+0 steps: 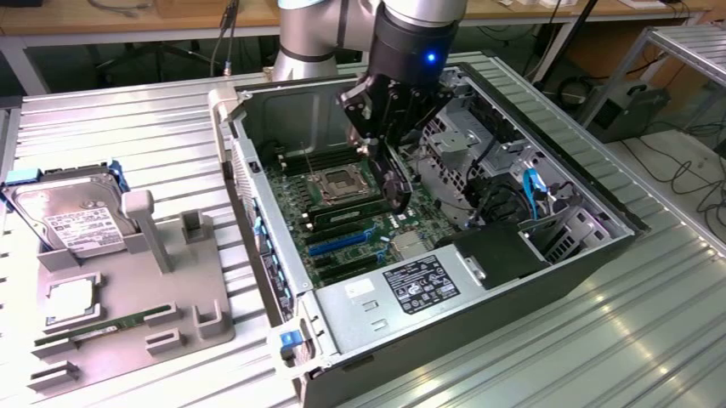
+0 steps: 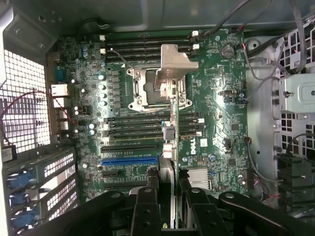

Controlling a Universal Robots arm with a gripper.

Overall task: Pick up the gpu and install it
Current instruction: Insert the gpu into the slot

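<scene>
A: Arm position?

B: Reaching down into the open computer case (image 1: 567,246), which lies on its side on the slatted metal bench (image 1: 125,127). The tool (image 1: 383,149) hangs over the motherboard (image 1: 346,225).

A: State of the tool?

B: Closed on the gpu (image 1: 396,187). In the wrist view the two black fingers (image 2: 146,201) sit on either side of the card, with the tool (image 2: 167,196) clamped across it.

A: How is the gpu held?

B: Edge-on to the wrist camera, so the gpu (image 2: 168,142) reads as a thin strip. Its silver bracket (image 2: 173,61) overlaps the processor socket (image 2: 145,88) there. From the exterior view the card hangs upright below the tool, inside the case, near the processor socket (image 1: 340,183).

A: Seated in a slot?

B: Cannot tell whether its lower edge touches the board. The blue slot (image 2: 130,160) is uncovered, just beside the card.

A: Outside the case?

B: On the exterior view's left stands a grey holder (image 1: 148,306). A silver hard drive (image 1: 68,217) leans in it, and a green memory stick (image 1: 102,327) lies in a groove nearer the front. Both are well apart from the tool.
</scene>
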